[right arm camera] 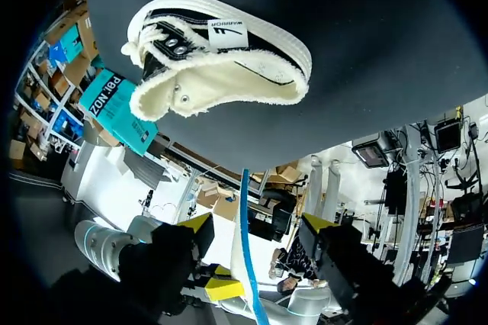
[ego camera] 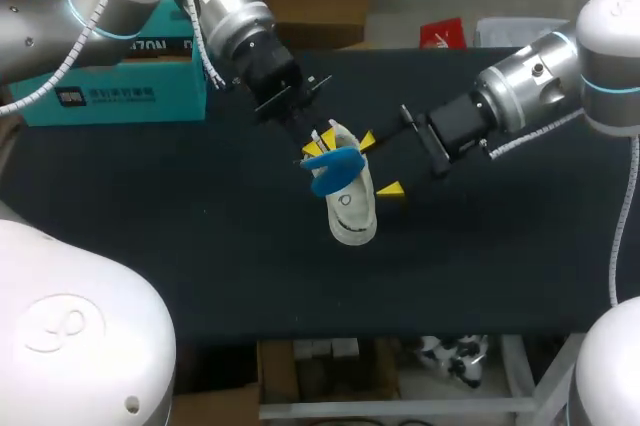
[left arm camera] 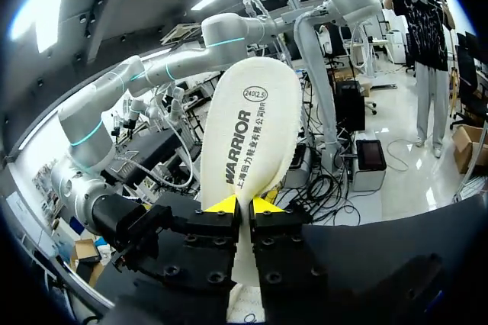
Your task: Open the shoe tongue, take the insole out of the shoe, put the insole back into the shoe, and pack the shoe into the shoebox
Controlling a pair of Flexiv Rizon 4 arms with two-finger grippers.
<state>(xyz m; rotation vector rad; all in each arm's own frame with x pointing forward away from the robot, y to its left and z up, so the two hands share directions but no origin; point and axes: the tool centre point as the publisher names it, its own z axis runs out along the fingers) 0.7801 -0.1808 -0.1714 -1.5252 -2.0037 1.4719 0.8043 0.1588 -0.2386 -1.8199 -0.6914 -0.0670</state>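
Cream insole (left arm camera: 248, 134), black print on it, pinched in left pincer (left arm camera: 243, 204); right pincer (right arm camera: 256, 223) spread wide, seemingly holding nothing.

Black table (ego camera: 150, 226), cream shoe (ego camera: 352, 216), perhaps teal box (ego camera: 120, 91)

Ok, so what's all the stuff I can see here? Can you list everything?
shoe: one, cream and black, lying in the middle of the table
insole: one, blue on top, cream underneath, held over the shoe's far end
shoebox: one, teal, at the table's far left
table: one, black, under everything
left tool: one, black with yellow tips, shut on the insole
right tool: one, black with yellow tips, open, beside the shoe, the insole's edge between its fingers but not touching them
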